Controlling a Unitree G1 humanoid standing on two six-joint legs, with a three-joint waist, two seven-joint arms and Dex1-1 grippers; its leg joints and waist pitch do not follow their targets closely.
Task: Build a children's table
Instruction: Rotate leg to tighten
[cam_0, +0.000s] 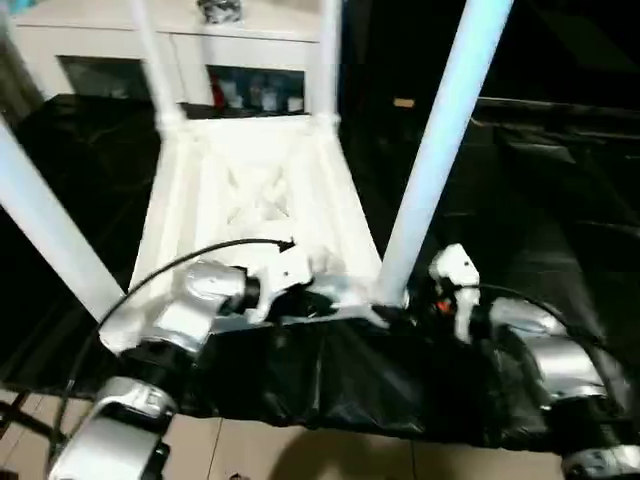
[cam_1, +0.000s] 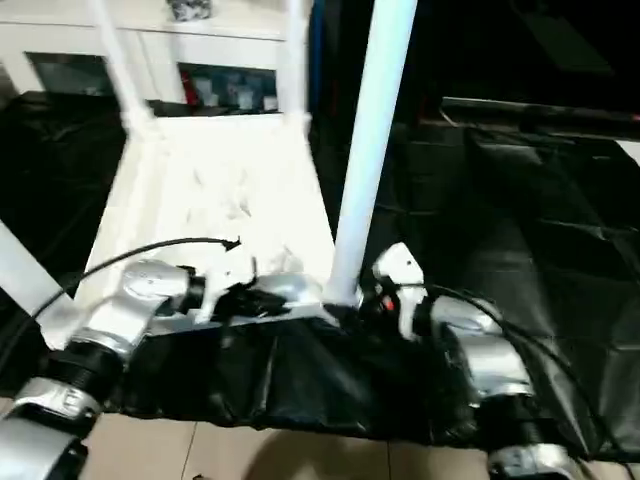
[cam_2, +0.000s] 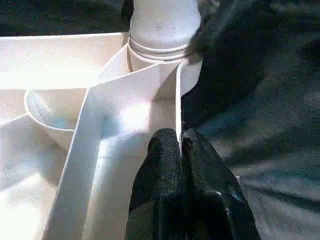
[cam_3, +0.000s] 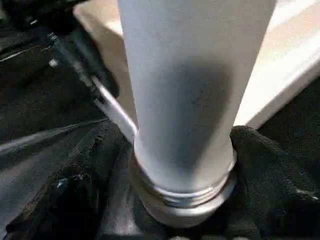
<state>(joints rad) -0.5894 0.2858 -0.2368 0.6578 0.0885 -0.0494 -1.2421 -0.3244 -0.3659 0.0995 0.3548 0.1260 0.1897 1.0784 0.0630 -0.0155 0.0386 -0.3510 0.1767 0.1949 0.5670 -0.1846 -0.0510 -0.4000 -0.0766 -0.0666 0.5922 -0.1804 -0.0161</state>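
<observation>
The children's table (cam_0: 255, 195) is lying upside down on the big black-sheeted table (cam_0: 540, 250), its ribbed underside facing up and its long axis running away from the robot toward the white cabinet (cam_0: 200, 60). All four legs are pointing up and running out past the edges of the head views, so their tips are cut off; the near left leg (cam_0: 45, 225) is leaning outward and the near right leg (cam_0: 440, 150) is standing in its corner socket. The left gripper (cam_2: 179, 145) is clenching, its fingers pinching the thin upright side wall of the tabletop near that socket. The right gripper (cam_0: 425, 295) is sitting at the base of the near right leg, largely hidden behind it; its fingers are standing apart on either side of the leg, and whether they are touching it is hard to make out.
</observation>
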